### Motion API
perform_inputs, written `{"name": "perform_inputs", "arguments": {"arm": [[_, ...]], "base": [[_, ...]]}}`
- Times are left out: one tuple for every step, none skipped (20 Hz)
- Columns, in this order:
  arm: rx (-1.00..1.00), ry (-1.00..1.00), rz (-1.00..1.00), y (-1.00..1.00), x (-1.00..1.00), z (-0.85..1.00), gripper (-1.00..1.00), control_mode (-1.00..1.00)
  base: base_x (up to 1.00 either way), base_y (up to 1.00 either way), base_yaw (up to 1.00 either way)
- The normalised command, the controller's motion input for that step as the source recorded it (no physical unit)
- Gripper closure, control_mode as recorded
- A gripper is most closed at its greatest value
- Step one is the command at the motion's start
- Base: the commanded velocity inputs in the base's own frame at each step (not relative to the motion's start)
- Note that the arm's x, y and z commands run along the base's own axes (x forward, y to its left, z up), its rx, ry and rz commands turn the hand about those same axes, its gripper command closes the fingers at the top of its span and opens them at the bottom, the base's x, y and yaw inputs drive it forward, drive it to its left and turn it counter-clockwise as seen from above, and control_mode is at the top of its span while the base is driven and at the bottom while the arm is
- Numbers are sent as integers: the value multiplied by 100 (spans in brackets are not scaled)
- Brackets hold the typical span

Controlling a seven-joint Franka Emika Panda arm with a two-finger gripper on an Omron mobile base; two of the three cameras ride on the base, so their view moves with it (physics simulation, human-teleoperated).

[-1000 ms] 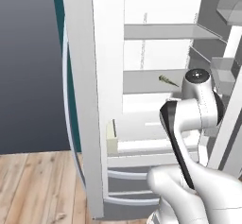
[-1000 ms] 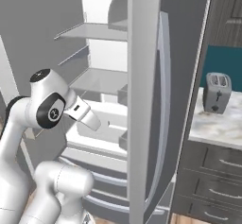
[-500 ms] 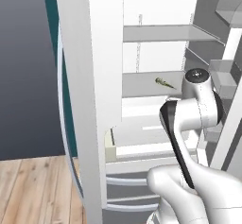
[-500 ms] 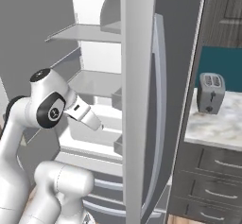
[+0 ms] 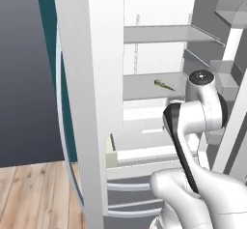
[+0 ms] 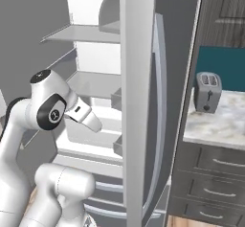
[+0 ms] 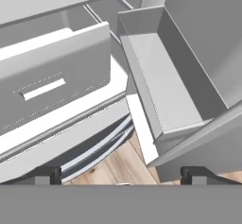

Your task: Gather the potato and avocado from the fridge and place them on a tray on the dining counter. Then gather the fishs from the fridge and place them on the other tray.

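fish (image 5: 165, 84) lies flat on fridge (image 5: 96, 68) shelf — long axis left-right

You were in a rendered home kitchen: the fridge (image 5: 91, 78) stood open on white shelves and a crisper drawer (image 7: 52, 72), a toaster (image 6: 208, 92) sat on a marbled countertop (image 6: 220, 125) above dark drawers, over wood plank flooring (image 5: 34, 194).

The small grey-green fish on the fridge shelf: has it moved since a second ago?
No. The small grey-green fish lies at the same spot on its white fridge shelf; the whole picture shifted with the base.
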Motion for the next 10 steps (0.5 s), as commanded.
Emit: {"name": "perform_inputs", "arguments": {"arm": [[0,0,0,0,0,0,-100,100],[0,0,0,0,0,0,-100,100],[0,0,0,0,0,0,-100,100],[0,0,0,0,0,0,-100,100],[0,0,0,0,0,0,-100,100],[0,0,0,0,0,0,-100,100],[0,0,0,0,0,0,-100,100],[0,0,0,0,0,0,-100,100],[0,0,0,0,0,0,-100,100],[0,0,0,0,0,0,-100,100]], "base": [[35,25,-9],[38,30,-11],[37,30,-11],[33,28,-10],[31,29,-10],[29,28,-9],[24,25,-8],[17,21,-7],[19,18,-6],[20,18,-6]]}}
